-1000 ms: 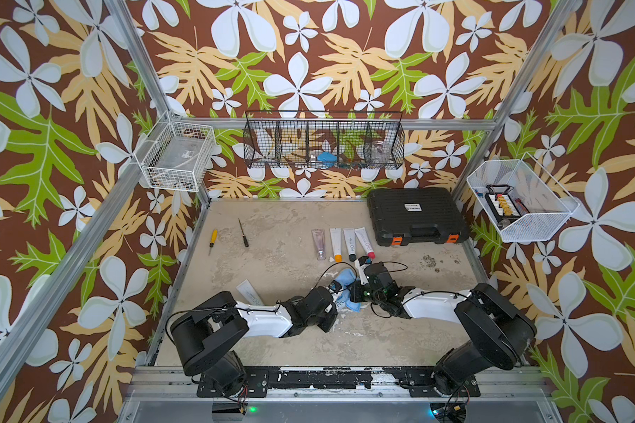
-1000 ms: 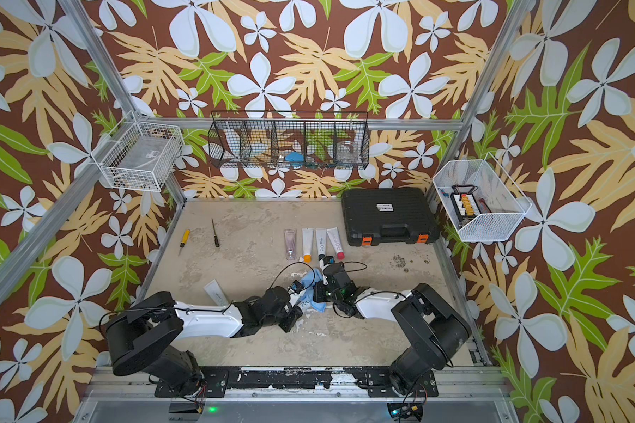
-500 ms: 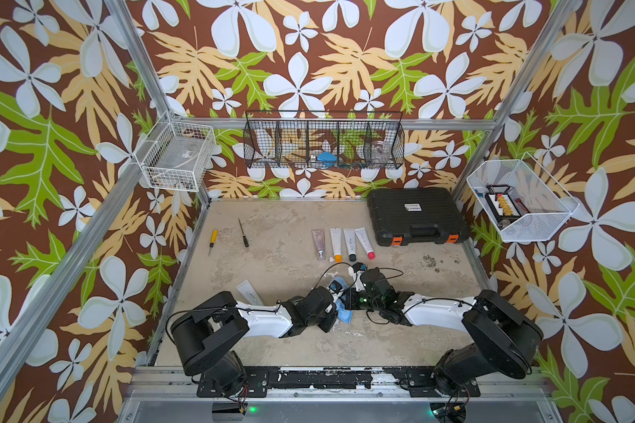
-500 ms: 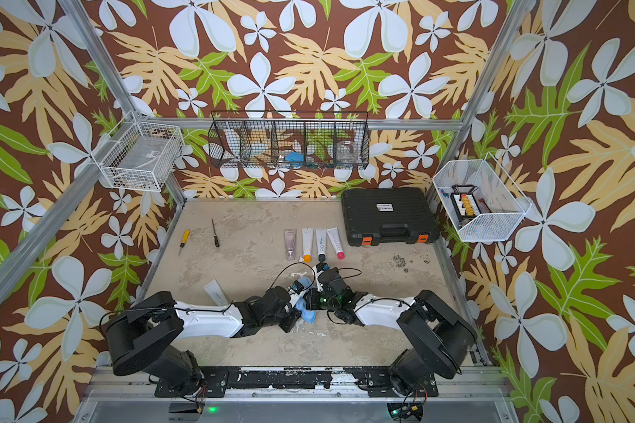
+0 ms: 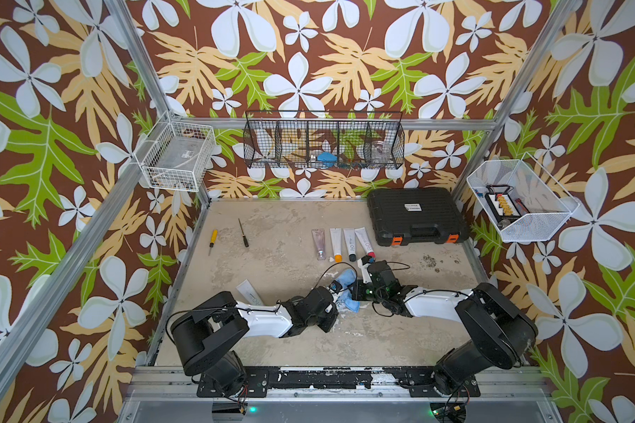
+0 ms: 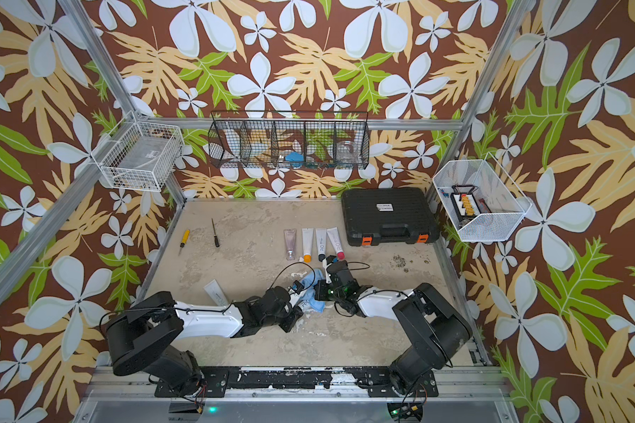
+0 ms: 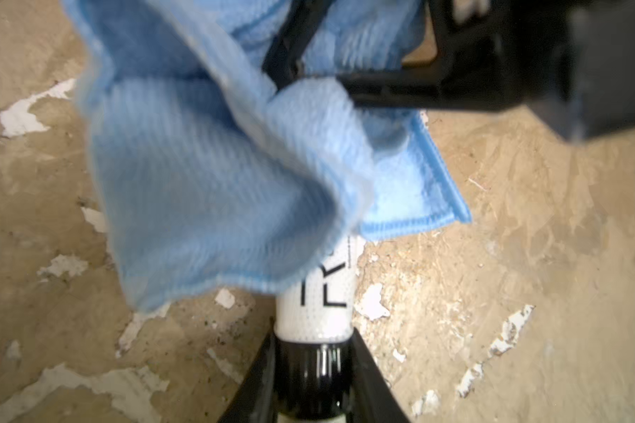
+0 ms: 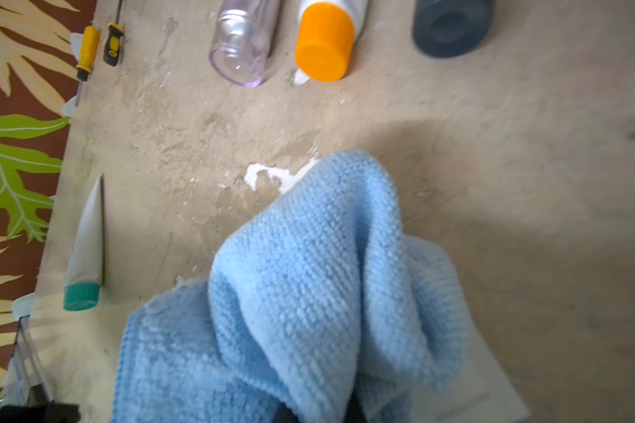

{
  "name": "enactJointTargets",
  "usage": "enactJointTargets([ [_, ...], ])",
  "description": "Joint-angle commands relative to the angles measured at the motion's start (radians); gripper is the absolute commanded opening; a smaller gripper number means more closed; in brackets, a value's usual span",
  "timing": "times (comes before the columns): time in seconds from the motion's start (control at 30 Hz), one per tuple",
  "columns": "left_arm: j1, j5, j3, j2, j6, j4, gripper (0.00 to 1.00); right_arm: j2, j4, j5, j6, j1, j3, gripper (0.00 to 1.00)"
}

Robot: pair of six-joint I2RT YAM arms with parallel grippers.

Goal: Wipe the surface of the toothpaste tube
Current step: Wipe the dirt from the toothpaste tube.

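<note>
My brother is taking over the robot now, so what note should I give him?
Left tool: shut on the toothpaste tube, by its black cap.
Right tool: shut on the blue cloth.
The cloth drapes over the tube's white body.
Done: both things grasped, cloth on tube.
Left: rub along the tube; how clean it is, I cannot tell.

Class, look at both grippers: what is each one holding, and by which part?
The left gripper clamps the toothpaste tube at its black cap. The right gripper pinches the blue cloth by a bunched fold.
</note>
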Motion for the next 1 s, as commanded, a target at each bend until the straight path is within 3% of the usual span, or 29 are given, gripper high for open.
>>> enactJointTargets([
  [0.0,0.001,0.016,0.0,-0.006,0.018,0.03,0.16,0.012,-0.125,0.074,-0.061,-0.042,0.01,0.0],
  [0.2,0.0,0.02,-0.004,-0.012,0.02,0.031,0.16,0.011,-0.147,0.078,-0.093,-0.114,0.04,0.0],
  [0.6,0.0,0.034,-0.006,-0.015,0.023,0.039,0.17,-0.004,-0.143,0.009,-0.083,-0.109,0.04,0.0],
  [0.97,0.001,0.017,-0.004,-0.012,0.021,0.037,0.17,-0.019,-0.105,-0.071,0.009,0.05,-0.004,0.0],
])
